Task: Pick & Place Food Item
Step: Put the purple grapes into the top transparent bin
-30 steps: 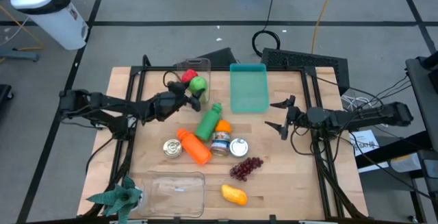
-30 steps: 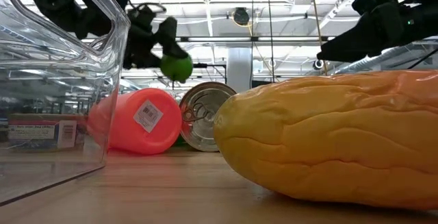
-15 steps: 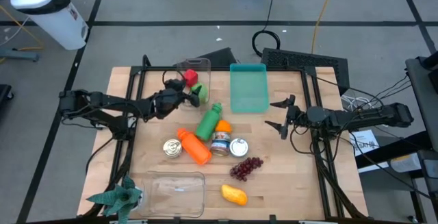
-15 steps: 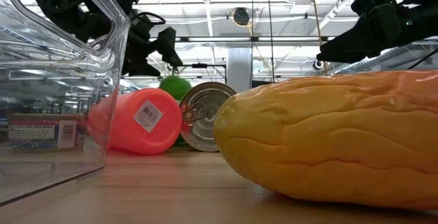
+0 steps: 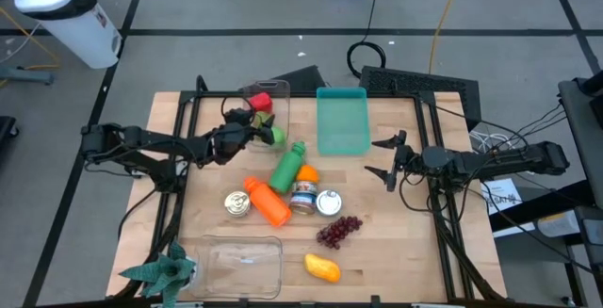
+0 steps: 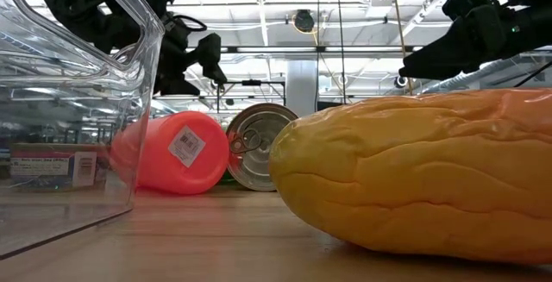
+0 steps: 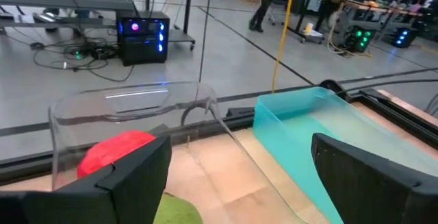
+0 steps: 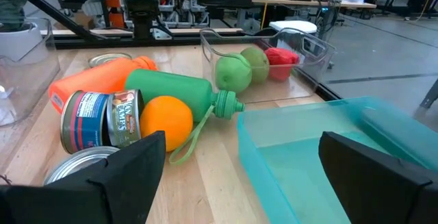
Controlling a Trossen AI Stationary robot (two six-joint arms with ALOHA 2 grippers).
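green apple (image 7: pixel 179 210) cut off, left gripper (image 5: pixel 252 128) jaws open

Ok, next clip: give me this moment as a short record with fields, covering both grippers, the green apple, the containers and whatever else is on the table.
left gripper: open, just behind the green apple, holding nothing
right gripper: open, empty, waiting right of the teal bin
green apple: lying in the clear container, beside the red item
red item: inside the same container
clear container: far left part of the table, upright
teal bin: far centre, nothing visible in it
second clear container: near edge
loose items: green bottle, orange bottle, grapes
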